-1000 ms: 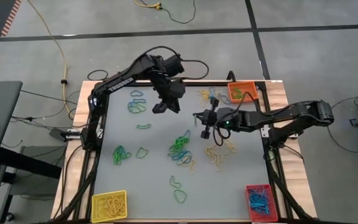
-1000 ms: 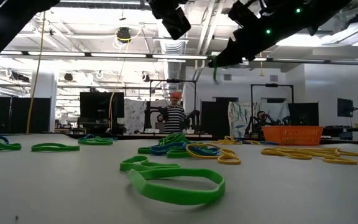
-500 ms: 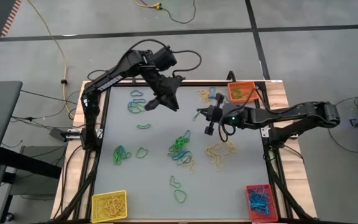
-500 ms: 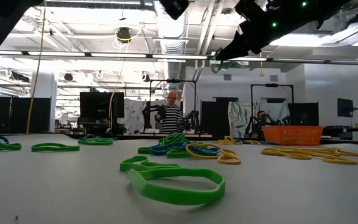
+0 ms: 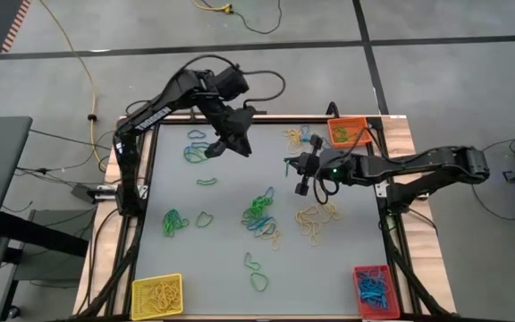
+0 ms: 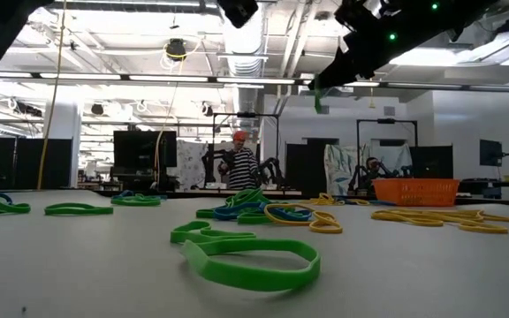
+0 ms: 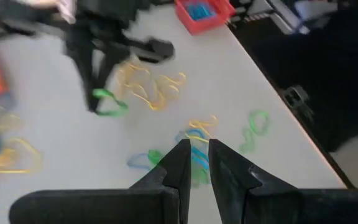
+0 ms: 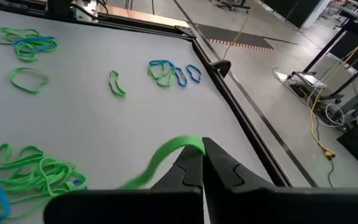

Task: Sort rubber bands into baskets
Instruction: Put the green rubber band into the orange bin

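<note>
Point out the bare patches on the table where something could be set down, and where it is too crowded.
Free: the strip between the yellow basket and red basket, apart from two green bands, and the patch beside the lone green band. Crowded: the central green-blue cluster, the yellow bands, and the tangle by the orange basket.

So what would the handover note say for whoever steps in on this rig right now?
Right hand: shut on a green band, raised over the middle of the table.
Left hand: empty, fingers nearly together, raised over the far left part of the table.
Baskets: yellow basket at the near left corner holds yellow bands; red basket at the near right corner holds blue bands; orange basket at the far right corner holds a little green.
Left to do: drop the held band, then clear the many loose bands on the table.
</note>
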Controlling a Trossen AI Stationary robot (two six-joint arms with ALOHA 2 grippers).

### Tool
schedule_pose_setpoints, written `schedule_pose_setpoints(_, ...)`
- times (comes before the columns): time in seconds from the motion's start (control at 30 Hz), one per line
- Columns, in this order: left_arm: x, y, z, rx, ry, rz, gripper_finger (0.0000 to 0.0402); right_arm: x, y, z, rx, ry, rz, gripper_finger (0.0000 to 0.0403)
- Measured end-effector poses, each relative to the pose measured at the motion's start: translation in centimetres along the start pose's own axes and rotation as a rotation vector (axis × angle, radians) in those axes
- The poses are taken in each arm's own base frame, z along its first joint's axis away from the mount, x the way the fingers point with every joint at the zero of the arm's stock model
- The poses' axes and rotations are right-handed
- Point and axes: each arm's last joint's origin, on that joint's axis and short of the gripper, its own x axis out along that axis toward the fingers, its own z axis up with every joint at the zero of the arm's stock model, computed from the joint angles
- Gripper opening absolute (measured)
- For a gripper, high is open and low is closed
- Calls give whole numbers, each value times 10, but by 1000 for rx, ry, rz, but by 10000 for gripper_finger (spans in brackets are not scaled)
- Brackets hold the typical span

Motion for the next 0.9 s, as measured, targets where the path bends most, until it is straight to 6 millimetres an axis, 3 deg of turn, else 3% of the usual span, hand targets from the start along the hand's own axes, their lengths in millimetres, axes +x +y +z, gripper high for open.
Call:
schedule_pose_setpoints(0.27,-34,-24,20,34,-99,271,45,0,1,-1,-3,6,16,20)
schedule_pose_setpoints(0.53,-60,-46,21,-44,-92,471,45,0,1,-1,-7,5,16,20)
schedule_pose_setpoints(0.9,-98,-90,24,-64,-226,581,45,0,1,0,-7,2,15,20)
